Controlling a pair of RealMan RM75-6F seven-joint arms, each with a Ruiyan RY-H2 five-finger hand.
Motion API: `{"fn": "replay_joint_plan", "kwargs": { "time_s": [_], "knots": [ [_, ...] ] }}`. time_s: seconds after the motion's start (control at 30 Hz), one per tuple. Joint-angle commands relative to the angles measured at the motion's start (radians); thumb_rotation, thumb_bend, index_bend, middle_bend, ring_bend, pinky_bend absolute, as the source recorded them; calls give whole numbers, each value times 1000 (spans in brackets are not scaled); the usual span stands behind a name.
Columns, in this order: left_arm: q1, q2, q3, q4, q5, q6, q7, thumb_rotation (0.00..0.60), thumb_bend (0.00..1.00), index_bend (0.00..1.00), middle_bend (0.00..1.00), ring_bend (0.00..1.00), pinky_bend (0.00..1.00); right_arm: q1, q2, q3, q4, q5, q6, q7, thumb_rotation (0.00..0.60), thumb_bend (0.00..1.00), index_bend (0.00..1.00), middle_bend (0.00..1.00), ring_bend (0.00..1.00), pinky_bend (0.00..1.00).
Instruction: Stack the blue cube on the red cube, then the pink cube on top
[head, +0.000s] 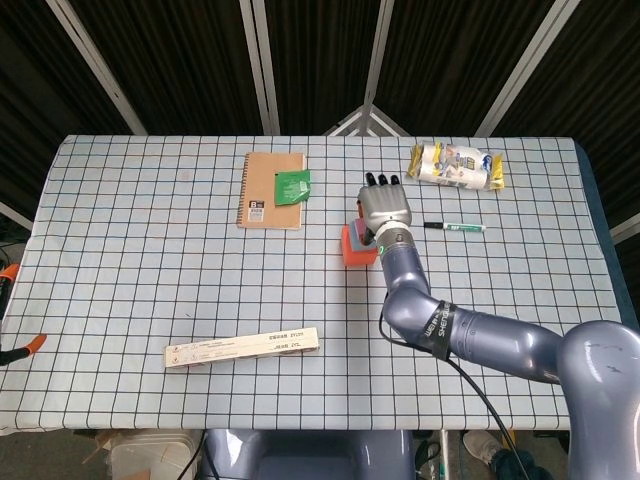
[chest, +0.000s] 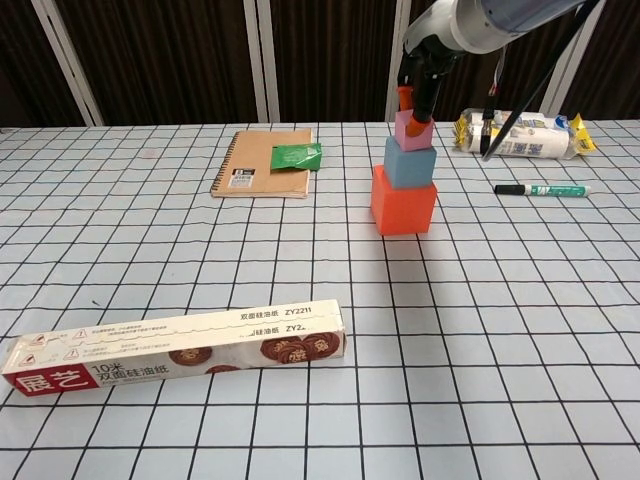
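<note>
My right hand (head: 385, 208) hangs over the stack of cubes, its back turned up to the head camera. From the chest view my fingertips (chest: 416, 100) reach down around the pink cube (chest: 411, 128); I cannot tell whether they pinch it or only sit close beside it. My left hand shows only its fingertips, at the left edge of the head view.

There are three cubes, one of each colour, standing in a single tower. The pink cube sits on top of the blue cube (chest: 409, 163), and the blue cube rests on the red cube (chest: 402, 205), which stands on the checked tablecloth (chest: 520, 330). Each cube is smaller than the one under it.

Taking the tower as my landmark: one green marker (chest: 542, 189) lies just to its right, flat on the cloth. Beyond the marker, further right and back, lies one yellow and white snack bag (chest: 525, 137). To the tower's left and a little back sits one brown spiral notebook (chest: 256, 167), with one small green packet (chest: 296, 156) lying on its right corner. Well in front of the tower and to its left lies one long baking-paper box (chest: 175, 347).
</note>
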Motion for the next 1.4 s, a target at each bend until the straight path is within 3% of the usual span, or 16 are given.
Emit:
{"fn": "replay_joint_plan", "kwargs": {
  "time_s": [0.03,0.37,0.93,1.13,1.3,1.4],
  "knots": [
    [0,0,0,0,1,0,-1,600,114,47,0,0,0,1,1,1,-2,4,-1,-2,600,440,516,2,12,0],
    [0,0,1,-1,0,-1,0,600,114,47,0,0,0,1,5,4,-10,-1,-1,2,600,299,412,2,12,0],
    [-2,0,1,1,1,-3,0,600,114,47,0,0,0,-9,48,-12,-61,1,4,-2,600,294,333,2,12,0],
    [-3,4,2,3,4,-7,-12,600,114,47,0,0,0,-81,149,-20,-203,-117,56,74,600,292,249,2,12,0],
    [3,9,9,-3,24,6,-24,600,114,47,0,0,0,-199,294,-43,-400,-278,113,173,600,294,153,2,12,0],
    [9,12,16,-6,39,16,-32,600,114,47,0,0,0,-320,393,-80,-531,-435,144,271,600,293,146,2,12,0]
  ]
}}
